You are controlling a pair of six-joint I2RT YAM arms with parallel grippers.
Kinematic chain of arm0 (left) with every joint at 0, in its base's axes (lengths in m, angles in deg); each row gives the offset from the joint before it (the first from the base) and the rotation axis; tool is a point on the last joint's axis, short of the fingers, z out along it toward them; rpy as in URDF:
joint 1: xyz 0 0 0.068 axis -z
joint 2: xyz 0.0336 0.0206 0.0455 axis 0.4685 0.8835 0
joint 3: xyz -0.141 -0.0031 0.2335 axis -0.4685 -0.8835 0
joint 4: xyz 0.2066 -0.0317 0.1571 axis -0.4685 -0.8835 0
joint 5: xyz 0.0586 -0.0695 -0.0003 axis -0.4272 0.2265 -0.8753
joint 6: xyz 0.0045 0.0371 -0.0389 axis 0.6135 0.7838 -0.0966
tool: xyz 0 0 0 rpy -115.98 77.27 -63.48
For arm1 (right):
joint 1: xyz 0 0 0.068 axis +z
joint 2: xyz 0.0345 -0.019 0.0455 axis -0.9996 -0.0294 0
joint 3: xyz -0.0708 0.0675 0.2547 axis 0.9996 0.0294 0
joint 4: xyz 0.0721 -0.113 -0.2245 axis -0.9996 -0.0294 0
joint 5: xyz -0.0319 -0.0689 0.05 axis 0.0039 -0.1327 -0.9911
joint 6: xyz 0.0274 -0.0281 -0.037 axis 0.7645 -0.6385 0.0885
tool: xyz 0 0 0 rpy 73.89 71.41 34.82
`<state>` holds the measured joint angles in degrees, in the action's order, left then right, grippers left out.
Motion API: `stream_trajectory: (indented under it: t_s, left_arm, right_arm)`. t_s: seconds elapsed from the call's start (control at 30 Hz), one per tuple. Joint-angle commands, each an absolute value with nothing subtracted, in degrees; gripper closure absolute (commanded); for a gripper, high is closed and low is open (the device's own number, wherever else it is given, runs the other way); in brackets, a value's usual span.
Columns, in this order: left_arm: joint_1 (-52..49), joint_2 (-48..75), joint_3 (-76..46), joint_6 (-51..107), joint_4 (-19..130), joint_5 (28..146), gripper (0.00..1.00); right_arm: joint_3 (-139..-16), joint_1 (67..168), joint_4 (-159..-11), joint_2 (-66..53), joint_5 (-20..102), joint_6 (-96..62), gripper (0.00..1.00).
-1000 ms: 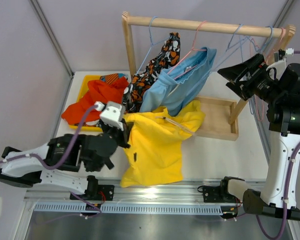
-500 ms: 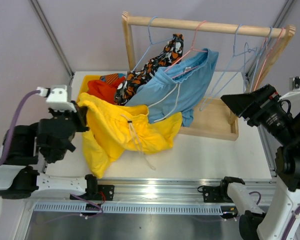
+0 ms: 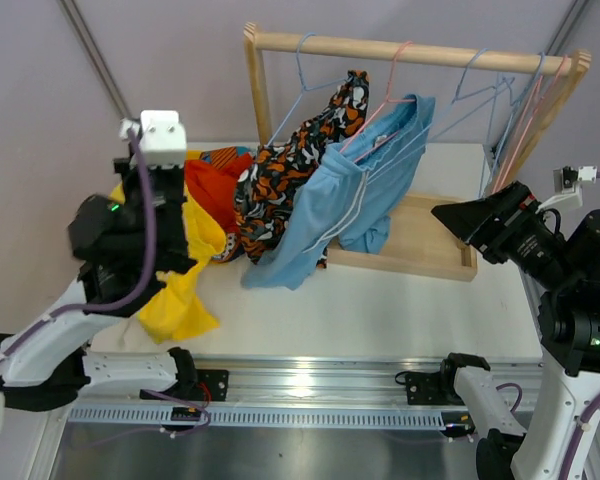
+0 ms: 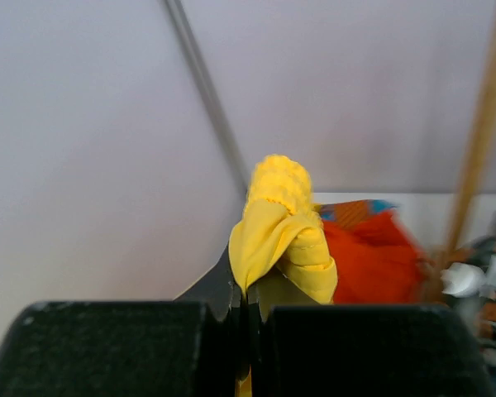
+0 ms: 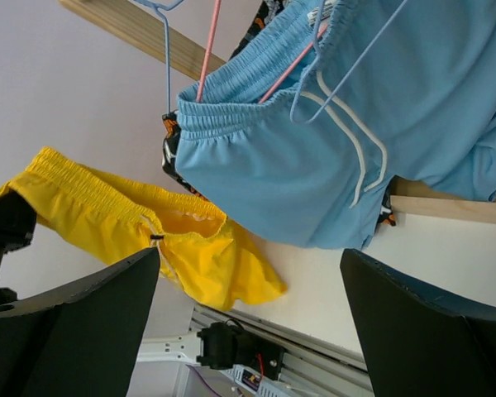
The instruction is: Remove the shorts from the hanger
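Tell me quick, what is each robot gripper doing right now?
The left gripper is shut on the yellow shorts.
The right gripper is open, holding nothing.

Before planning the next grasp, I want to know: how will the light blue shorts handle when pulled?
Probably floppy: the light blue shorts hang in loose folds. Likely light, since a thin pink hanger carries them. Their white drawstring might snag on the wire.

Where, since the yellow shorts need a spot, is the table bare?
Bare: the table strip between the blue shorts and the metal rail, plus the wooden tray's right end. Crowded: back left, with red shorts, patterned shorts, yellow shorts.
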<state>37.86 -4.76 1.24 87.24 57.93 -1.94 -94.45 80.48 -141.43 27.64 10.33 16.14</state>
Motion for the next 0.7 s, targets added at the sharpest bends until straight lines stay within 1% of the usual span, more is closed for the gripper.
stream_trajectory:
  t_s: [0.0, 0.03, 0.07, 0.1, 0.13, 0.17, 0.23, 0.3, 0.33, 0.4, 0.57, 0.67]
  left_arm:
    - [29.1, -1.7, 12.3, 73.5, 38.4, 5.9, 1.0]
    - [21.0, -0.3, 15.8, 65.6, 28.6, 10.1, 1.0]
    - [16.0, 3.5, 26.2, 59.7, 20.2, 19.8, 1.0]
    - [11.6, 5.4, 28.5, 53.9, 11.8, 23.7, 1.0]
    - [4.6, 7.1, 30.2, 52.8, 10.4, 26.5, 1.0]
    - [2.2, 10.0, 33.1, 52.5, 10.2, 29.1, 1.0]
    - [-1.7, 12.5, 35.5, 51.0, 11.4, 33.0, 1.0]
    - [-4.1, 18.1, 41.8, 47.0, 9.0, 36.2, 1.0]
    - [-6.4, 19.6, 44.4, 45.9, 8.9, 37.4, 1.0]
    - [-7.8, 24.1, 49.4, 43.6, 9.1, 39.9, 1.0]
    - [-9.7, 31.9, 54.1, 45.4, 18.2, 41.9, 1.0]
    - [-13.8, 37.5, 57.8, 41.3, 18.4, 44.5, 1.0]
  right_arm:
    - [-93.5, 80.8, -138.9, 28.9, 8.6, 14.5, 0.01]
    - [-93.1, 80.9, -138.8, 29.0, 8.4, 14.4, 0.01]
    - [-92.7, 81.1, -138.4, 29.3, 8.3, 14.5, 0.0]
    - [-92.3, 81.3, -138.4, 29.4, 8.3, 14.4, 0.01]
    - [-91.7, 81.7, -138.2, 29.5, 8.6, 14.4, 0.01]
    - [-91.3, 81.9, -137.8, 29.6, 8.6, 14.3, 0.01]
    - [-89.9, 82.1, -137.2, 29.9, 8.6, 14.3, 0.01]
    - [-88.9, 82.2, -136.2, 30.1, 8.6, 14.3, 0.0]
    - [-88.1, 82.4, -136.2, 30.0, 8.5, 14.2, 0.01]
    - [-87.4, 83.0, -136.2, 30.3, 8.9, 13.3, 0.01]
    - [-83.8, 84.2, -135.5, 31.3, 10.4, 12.0, 0.01]
    - [-82.8, 84.4, -135.3, 31.5, 10.5, 11.6, 0.01]
